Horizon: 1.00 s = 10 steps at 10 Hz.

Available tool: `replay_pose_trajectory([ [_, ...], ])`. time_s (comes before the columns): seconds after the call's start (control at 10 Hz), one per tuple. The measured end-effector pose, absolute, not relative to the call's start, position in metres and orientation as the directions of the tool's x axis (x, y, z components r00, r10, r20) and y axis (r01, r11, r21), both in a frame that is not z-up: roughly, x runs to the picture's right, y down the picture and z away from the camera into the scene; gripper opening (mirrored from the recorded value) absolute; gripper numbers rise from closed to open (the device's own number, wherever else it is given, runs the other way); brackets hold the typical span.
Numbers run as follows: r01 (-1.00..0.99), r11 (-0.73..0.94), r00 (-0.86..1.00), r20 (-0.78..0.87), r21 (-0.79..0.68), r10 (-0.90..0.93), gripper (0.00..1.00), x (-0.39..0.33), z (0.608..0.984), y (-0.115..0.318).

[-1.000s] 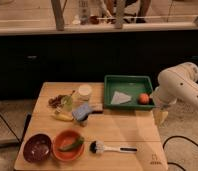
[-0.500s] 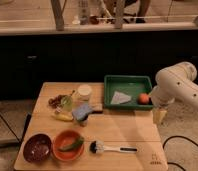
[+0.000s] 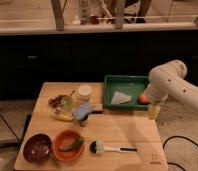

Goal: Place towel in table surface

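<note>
The towel (image 3: 120, 98), a small pale grey-white folded cloth, lies flat inside the green tray (image 3: 125, 80) at the table's back right. The wooden plank table surface (image 3: 117, 130) has a small dark logo (image 3: 154, 161) at its front right corner. My gripper (image 3: 152, 111) hangs from the white arm (image 3: 167, 82) at the table's right edge, just right of the tray and beside an orange fruit (image 3: 143, 98). It holds nothing that I can see.
A blue-grey sponge block (image 3: 82, 112) sits mid-table. A white cup (image 3: 84, 92), grapes (image 3: 55, 100), a banana (image 3: 62, 116), a dark bowl (image 3: 37, 147), an orange bowl (image 3: 68, 145) with a green vegetable and a dish brush (image 3: 109, 147) lie around it.
The arm has shifted slightly left towards the tray. The towel and the other objects have not moved.
</note>
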<state>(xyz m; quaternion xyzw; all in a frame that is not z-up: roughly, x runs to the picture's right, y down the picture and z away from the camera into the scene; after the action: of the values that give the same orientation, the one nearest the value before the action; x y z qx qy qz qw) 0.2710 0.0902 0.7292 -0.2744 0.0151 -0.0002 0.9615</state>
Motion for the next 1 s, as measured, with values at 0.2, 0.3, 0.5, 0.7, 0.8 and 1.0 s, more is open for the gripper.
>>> replay_pose_trajectory([
  [0.2, 0.011, 0.851, 1.0, -0.017, -0.525, -0.024, 0.8, 0.265, 0.738, 0.086],
  [0.3, 0.017, 0.852, 1.0, -0.013, -0.523, -0.028, 0.8, 0.264, 0.741, 0.085],
  [0.5, 0.035, 0.854, 0.999, -0.001, -0.52, -0.042, 0.8, 0.262, 0.751, 0.083],
  [0.7, 0.061, 0.855, 0.998, 0.017, -0.515, -0.061, 0.8, 0.255, 0.763, 0.075],
  [0.8, 0.073, 0.855, 0.997, 0.025, -0.513, -0.071, 0.8, 0.253, 0.767, 0.075],
  [1.0, 0.092, 0.857, 0.996, 0.034, -0.506, -0.086, 0.8, 0.253, 0.776, 0.073],
])
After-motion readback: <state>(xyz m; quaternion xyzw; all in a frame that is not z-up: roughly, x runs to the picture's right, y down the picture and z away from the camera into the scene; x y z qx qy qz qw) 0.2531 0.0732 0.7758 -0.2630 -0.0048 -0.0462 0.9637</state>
